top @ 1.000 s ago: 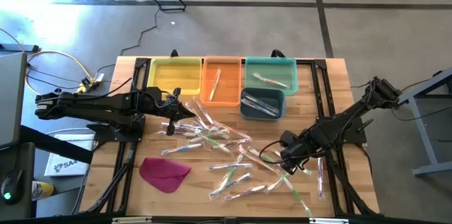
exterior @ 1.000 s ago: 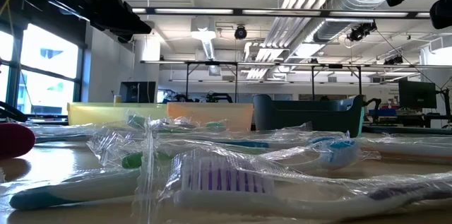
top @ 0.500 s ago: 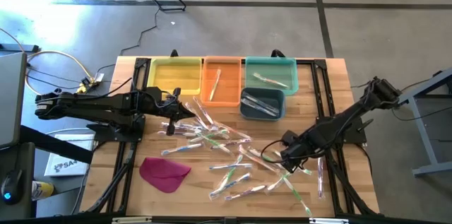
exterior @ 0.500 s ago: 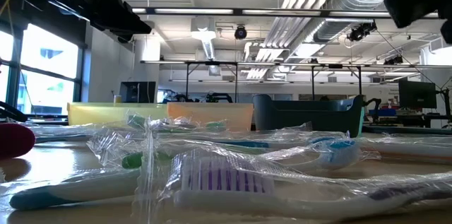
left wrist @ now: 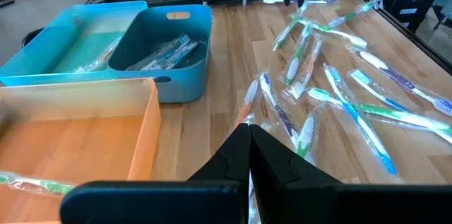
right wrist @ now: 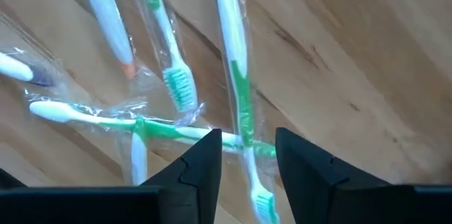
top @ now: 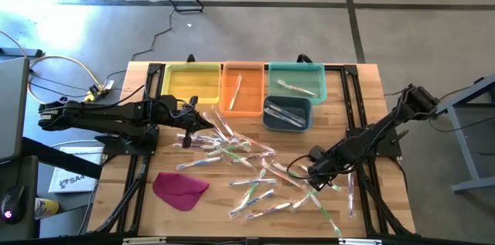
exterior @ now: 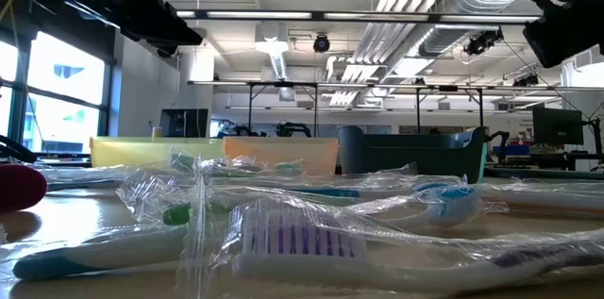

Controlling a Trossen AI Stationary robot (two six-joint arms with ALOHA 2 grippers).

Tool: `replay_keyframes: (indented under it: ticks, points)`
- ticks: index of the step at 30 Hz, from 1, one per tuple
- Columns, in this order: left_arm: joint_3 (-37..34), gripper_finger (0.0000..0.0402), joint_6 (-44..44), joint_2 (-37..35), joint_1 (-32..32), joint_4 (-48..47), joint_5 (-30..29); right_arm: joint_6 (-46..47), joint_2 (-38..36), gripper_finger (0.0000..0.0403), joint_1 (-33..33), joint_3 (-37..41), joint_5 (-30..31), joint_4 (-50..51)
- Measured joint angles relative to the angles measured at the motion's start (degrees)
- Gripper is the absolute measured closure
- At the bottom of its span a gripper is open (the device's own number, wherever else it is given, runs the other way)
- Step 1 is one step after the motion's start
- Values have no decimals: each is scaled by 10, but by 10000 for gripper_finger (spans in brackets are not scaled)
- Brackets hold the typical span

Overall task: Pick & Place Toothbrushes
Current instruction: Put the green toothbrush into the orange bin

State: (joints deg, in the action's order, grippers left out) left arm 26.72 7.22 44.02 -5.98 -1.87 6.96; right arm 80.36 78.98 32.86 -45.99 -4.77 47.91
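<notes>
Job just begun, most work left

Few brushes already in bins: one in orange bin (top: 242, 88), some in teal bin (top: 295, 81), some in dark blue bin (top: 287, 113); yellow bin (top: 188, 83) looks bare

Most toothbrushes (top: 247, 160) lie loose on counter (top: 363, 90), spread across middle and right side

Right claw (top: 310, 174) low over green-handled brush (right wrist: 236, 97), fingers apart on both sides of it, nothing gripped yet

Left claw (top: 207, 122) near yellow bin, closed, holds nothing

Pink cloth (top: 180, 188) lies apart from brushes
</notes>
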Motion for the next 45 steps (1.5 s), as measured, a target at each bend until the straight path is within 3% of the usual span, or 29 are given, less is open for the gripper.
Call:
replay_keyframes:
  ticks: [12, 25, 34, 45]
  points:
    - [0, 402, 0, 0, 0, 0, 0, 53, 6, 282, 37, 22, 3, -25]
    - [0, 402, 0, 0, 0, 0, 0, 39, 119, 282, 41, 20, -20, -61]
    - [0, 402, 0, 0, 0, 0, 0, 25, 119, 283, 41, 20, -5, -65]
    - [0, 402, 0, 0, 0, 0, 0, 22, 118, 342, 40, 21, -1, -66]
